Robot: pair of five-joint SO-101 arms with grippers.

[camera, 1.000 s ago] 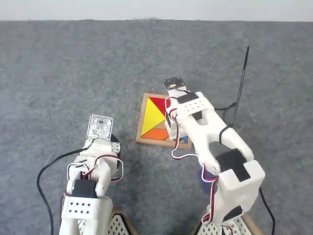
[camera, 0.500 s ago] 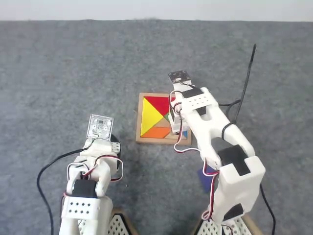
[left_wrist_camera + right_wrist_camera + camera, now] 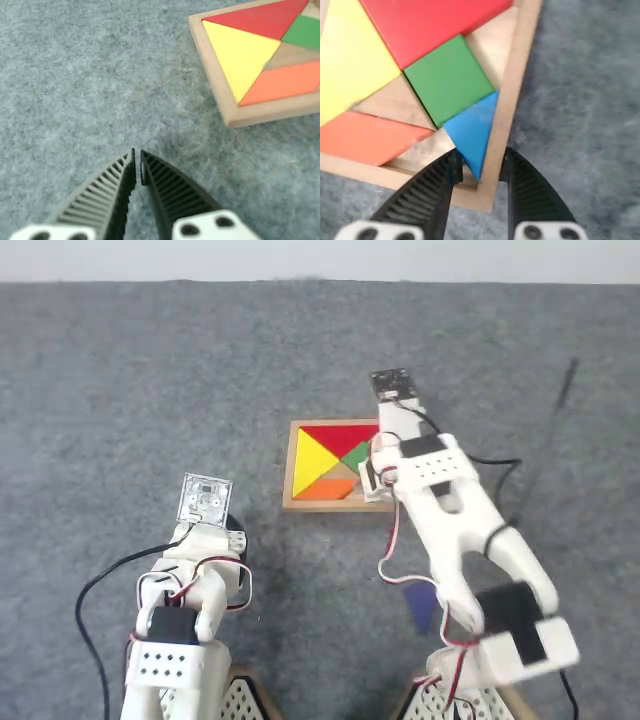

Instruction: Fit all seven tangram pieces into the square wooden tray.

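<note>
The left gripper (image 3: pixel 137 159) is pressed together over the mat (image 3: pixel 75 75). The right gripper (image 3: pixel 480 156) is spread across a corner of the wooden tray (image 3: pixel 517 80), where the blue triangle (image 3: pixel 472 131) lies (touching the green square (image 3: pixel 449 77)). The triangle should be nudged softly so the tray is not dragged.

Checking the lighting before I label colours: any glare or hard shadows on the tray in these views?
High view: soft, even light, no glare on the tray. Left wrist view: yellow triangle evenly lit, a thin shadow beside the tray's rim. Right wrist view: no glare on the blue piece, slight shade under the right gripper.
</note>
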